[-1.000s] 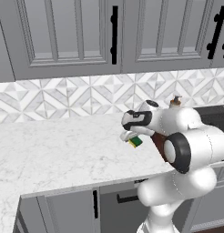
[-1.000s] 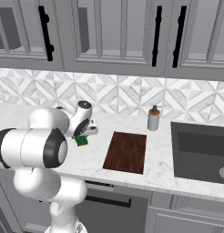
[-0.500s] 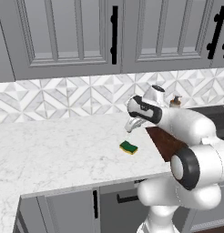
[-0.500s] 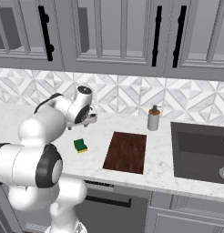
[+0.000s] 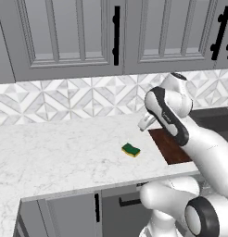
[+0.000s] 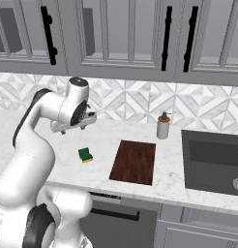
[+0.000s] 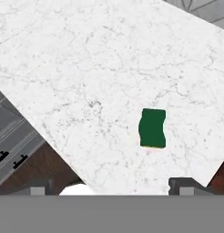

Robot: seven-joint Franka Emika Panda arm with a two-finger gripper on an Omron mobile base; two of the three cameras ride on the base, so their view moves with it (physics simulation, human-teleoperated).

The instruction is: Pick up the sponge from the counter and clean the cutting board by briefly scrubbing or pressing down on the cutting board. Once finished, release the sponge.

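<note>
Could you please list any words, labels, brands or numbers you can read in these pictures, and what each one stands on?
None: no readable text anywhere.
Soap bottle: plain, no label legible.
Sponge, cutting board, counter, cabinets and backsplash: patterns and veining, no lettering.

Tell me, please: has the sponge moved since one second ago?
Yes. The sponge was held up in the gripper; now it lies free on the counter, left of the cutting board.
</note>
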